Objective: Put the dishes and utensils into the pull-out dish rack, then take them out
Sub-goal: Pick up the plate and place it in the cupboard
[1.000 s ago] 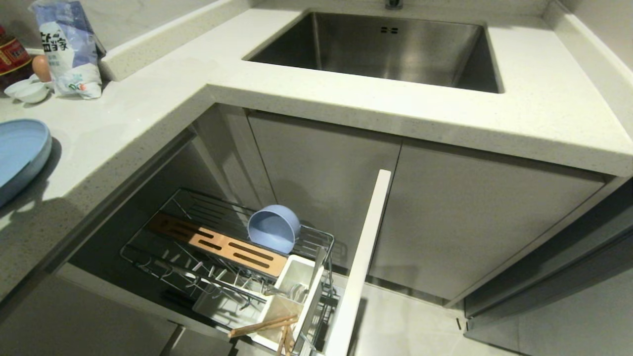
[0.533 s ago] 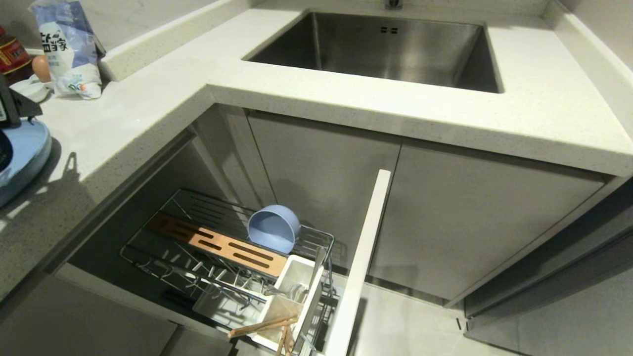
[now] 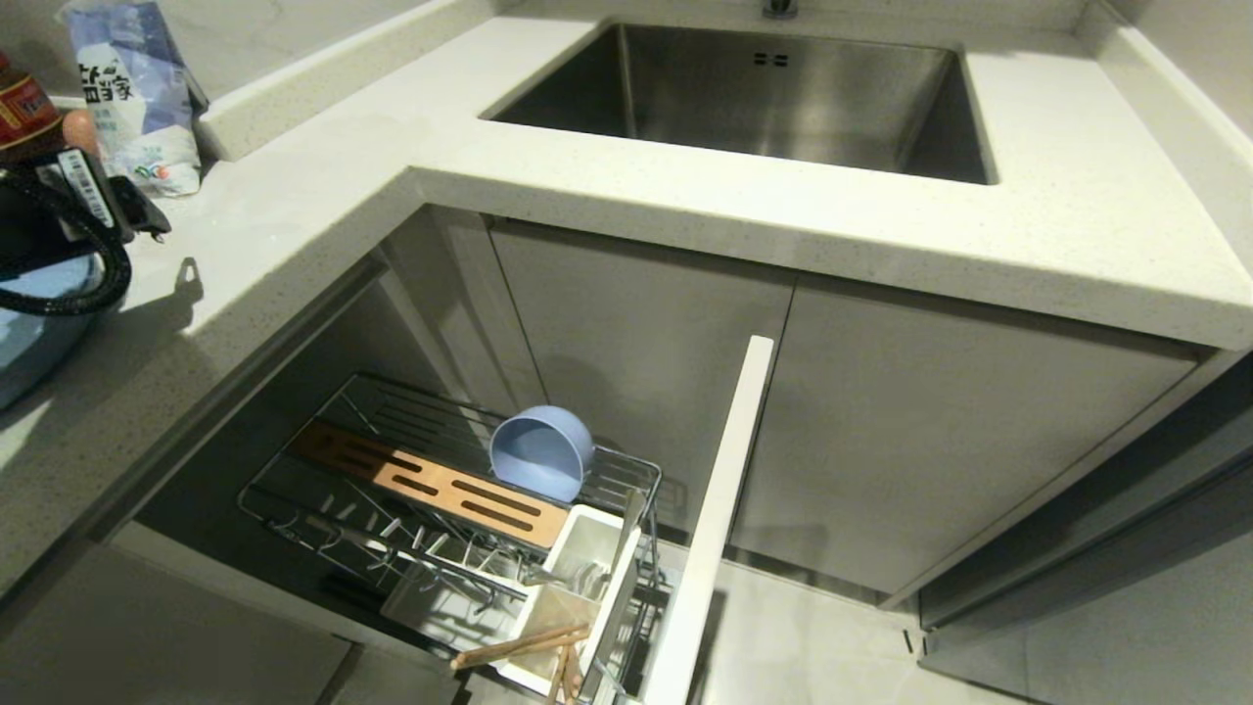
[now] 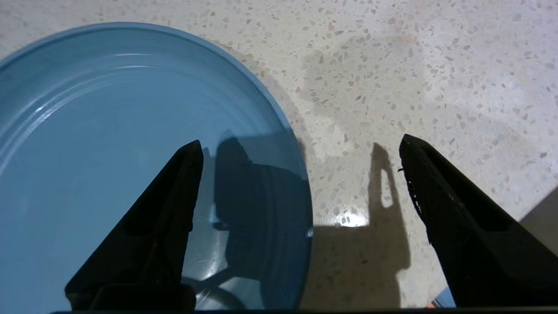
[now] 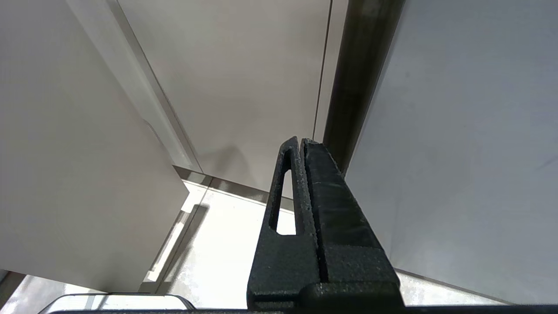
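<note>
Plate [image 4: 109,165]: pale-blue, lying flat on the speckled countertop [image 4: 414,65] at the left edge of the head view; partly hidden there by the left arm
Left gripper [image 4: 301,148]: above the plate's rim; fingers spread wide, holding nothing; one finger [image 4: 165,205] over the plate, the other over bare counter
Right gripper [image 5: 302,144]: fingers pressed together, empty; low beside the grey cabinet fronts
Bowl [image 3: 541,452]: tilted on its side in the pull-out dish rack [image 3: 323,514], by the wooden strip [image 3: 431,483]
Chopsticks [image 3: 519,646]: leaning in the white caddy [image 3: 587,573]
Spoon: possibly in the caddy; hard to make out
</note>
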